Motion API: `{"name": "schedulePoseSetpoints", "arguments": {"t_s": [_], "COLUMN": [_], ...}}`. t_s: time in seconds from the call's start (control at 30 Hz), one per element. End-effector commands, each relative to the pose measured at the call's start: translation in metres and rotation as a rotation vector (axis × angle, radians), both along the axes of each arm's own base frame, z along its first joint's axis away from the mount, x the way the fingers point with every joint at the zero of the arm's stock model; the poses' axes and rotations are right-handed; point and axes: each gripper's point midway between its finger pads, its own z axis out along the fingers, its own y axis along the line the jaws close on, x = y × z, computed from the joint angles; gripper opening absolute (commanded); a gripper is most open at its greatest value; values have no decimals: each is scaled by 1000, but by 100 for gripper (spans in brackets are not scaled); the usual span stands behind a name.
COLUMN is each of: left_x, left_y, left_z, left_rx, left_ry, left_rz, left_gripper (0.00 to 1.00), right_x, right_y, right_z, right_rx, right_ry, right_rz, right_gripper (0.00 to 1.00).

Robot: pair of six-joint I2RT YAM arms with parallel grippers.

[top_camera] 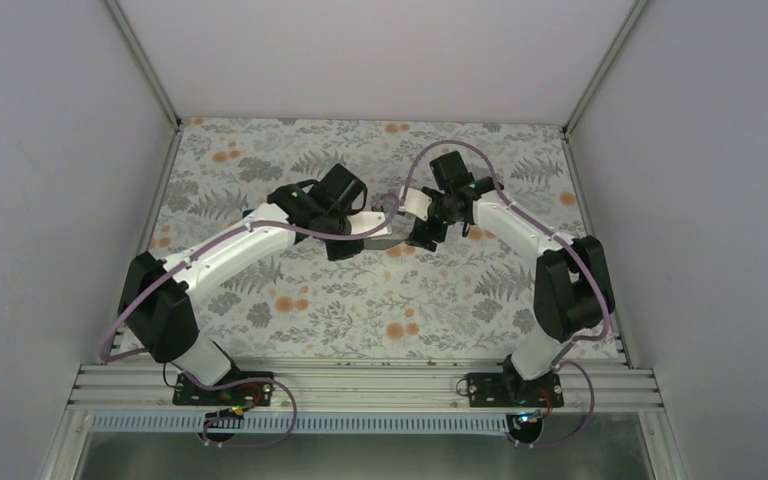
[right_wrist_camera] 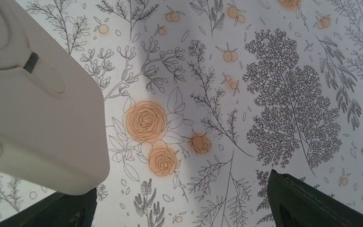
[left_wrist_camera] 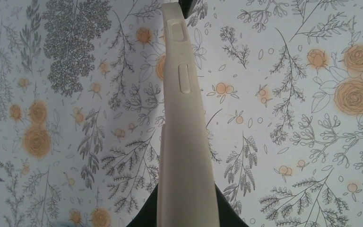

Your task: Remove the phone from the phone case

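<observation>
A cream phone case [left_wrist_camera: 185, 118] is held edge-on above the floral table, with two side button bumps facing the left wrist camera. My left gripper [left_wrist_camera: 186, 210] is shut on the case, a dark finger [left_wrist_camera: 144, 216] on each side. In the top view the case [top_camera: 382, 232] juts right from the left gripper [top_camera: 352, 240]. My right gripper [right_wrist_camera: 184, 201] is open, its fingers [right_wrist_camera: 302, 201] wide apart, with a case corner [right_wrist_camera: 38, 109] over its left finger. In the top view the right gripper [top_camera: 423, 232] is at the case's right end. The phone itself does not show clearly.
The floral mat [top_camera: 360, 310] covers the table, enclosed by white walls [top_camera: 60, 150] on three sides. A metal rail [top_camera: 360, 385] with both arm bases runs along the near edge.
</observation>
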Motion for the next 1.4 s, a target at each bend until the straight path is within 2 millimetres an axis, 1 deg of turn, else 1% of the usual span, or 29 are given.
{"name": "schedulePoseSetpoints", "arguments": {"t_s": [0.0,0.1,0.17,0.33,0.4,0.5,0.57,0.63,0.67,0.7,0.73,0.8,0.87,1.03,1.13,1.27,1.37], "left_x": [-36,-38,-38,-39,-38,-32,-28,-23,-21,-19,-17,-16,-16,-16,-16,-15,-17], "left_y": [-21,-20,-21,-20,-20,-21,-21,-20,-20,-19,-18,-19,-20,-21,-21,-22,-24], "left_z": [0,0,1,-2,-2,-1,0,0,-1,-1,-2,-1,1,2,4,5,6], "left_rx": [-65,-61,-63,-53,-53,-49,-45,-35,-31,-27,-24,-28,-33,-32,-38,-36,-43], "left_ry": [116,118,113,119,112,90,71,47,35,27,19,8,6,13,12,15,23], "left_rz": [-143,-149,-151,-154,-151,-139,-134,-120,-117,-113,-108,-109,-115,-114,-115,-112,-118], "left_gripper": [2,2,2,2,2,2,2,2,2,2,2,2,2,2,2,2,2], "right_x": [52,61,67,79,82,79,70,55,45,33,17,-10,-27,-46,-55,-56,-58], "right_y": [6,4,5,5,4,6,3,-1,-3,-6,-8,-11,-14,-20,-15,-12,-10], "right_z": [20,20,24,27,29,26,23,24,26,37,44,47,45,29,20,11,9], "right_rx": [-10,-26,-25,-41,-40,-40,-46,-41,-32,-9,11,41,56,48,65,64,75], "right_ry": [-180,-199,-211,-238,-251,-230,-200,-179,-164,-166,-161,-147,-136,-64,-29,-5,8], "right_rz": [-46,-50,-53,-55,-59,-43,-30,-6,8,27,54,103,115,104,116,105,109], "right_gripper": [92,92,92,92,92,92,92,92,92,92,93,95,96,94,93,92,92]}}
